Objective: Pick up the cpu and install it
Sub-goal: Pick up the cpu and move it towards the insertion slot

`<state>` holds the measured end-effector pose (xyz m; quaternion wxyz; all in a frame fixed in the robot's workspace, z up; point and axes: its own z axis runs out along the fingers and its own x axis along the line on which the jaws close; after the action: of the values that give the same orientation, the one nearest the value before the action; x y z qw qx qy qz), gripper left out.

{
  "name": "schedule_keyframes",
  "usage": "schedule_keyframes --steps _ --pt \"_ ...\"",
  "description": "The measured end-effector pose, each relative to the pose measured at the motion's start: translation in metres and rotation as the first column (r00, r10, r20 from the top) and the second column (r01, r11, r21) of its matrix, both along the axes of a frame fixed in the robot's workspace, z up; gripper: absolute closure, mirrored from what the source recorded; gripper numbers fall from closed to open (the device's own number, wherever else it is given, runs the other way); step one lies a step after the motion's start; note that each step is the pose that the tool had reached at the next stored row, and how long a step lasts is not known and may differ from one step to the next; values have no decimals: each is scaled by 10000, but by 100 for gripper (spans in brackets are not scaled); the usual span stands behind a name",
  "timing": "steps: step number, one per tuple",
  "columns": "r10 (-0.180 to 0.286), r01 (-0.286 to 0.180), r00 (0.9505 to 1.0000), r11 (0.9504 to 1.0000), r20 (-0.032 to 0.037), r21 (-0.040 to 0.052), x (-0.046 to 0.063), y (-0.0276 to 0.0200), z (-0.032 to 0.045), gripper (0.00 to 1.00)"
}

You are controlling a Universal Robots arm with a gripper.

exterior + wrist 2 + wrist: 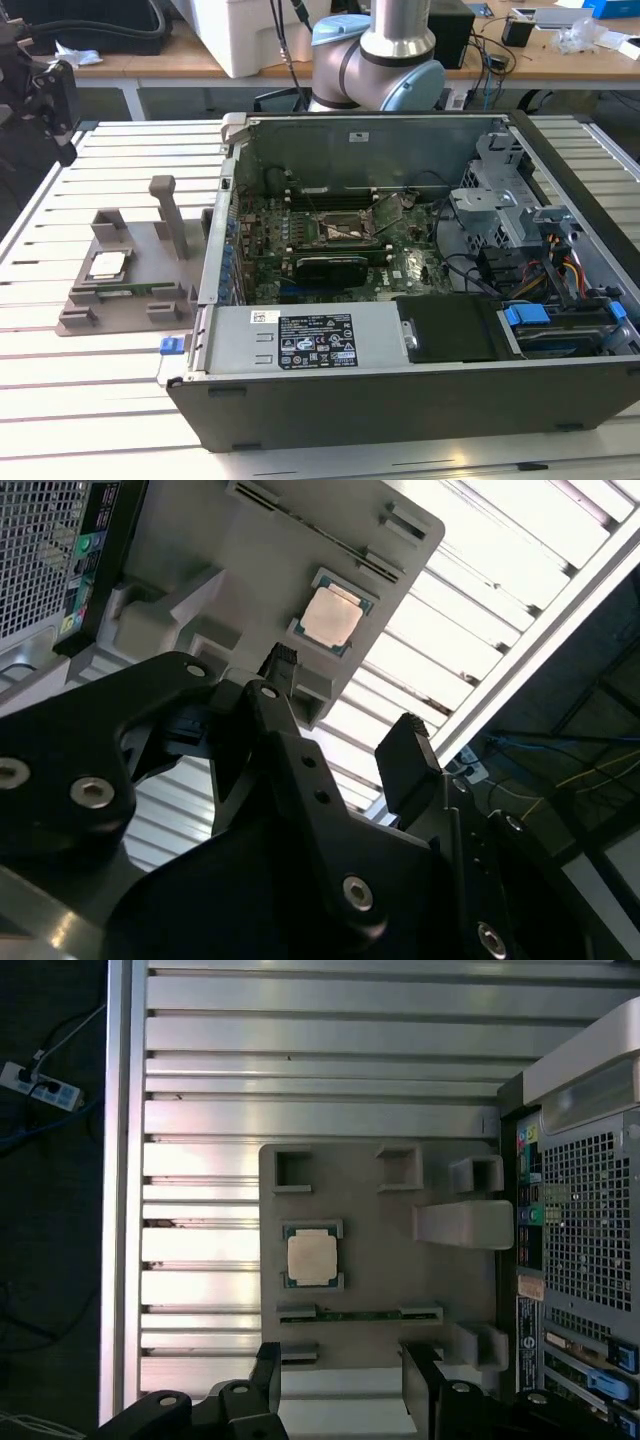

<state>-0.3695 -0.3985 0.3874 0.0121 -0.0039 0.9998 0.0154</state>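
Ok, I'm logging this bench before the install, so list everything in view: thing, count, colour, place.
cpu: one, silvery top, lying in a recess of the holder block
holder block: one, grey, on the table beside the computer case
computer case: one, dark grey, open, on the table
motherboard: one, green, inside the computer case
expansion card: one, black, on the motherboard
table: one, silver slats, under the holder block and the computer case
power strip: one, white, on the floor beside the table
robot arm: one, silver and pale blue, behind the computer case
gripper: one, black, open and empty, over the holder block's edge
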Motion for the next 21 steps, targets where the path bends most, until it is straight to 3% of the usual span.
schedule_keyframes --steps 21 --pt "0 0 10000 10000 -2 0 1 0 -294 40"
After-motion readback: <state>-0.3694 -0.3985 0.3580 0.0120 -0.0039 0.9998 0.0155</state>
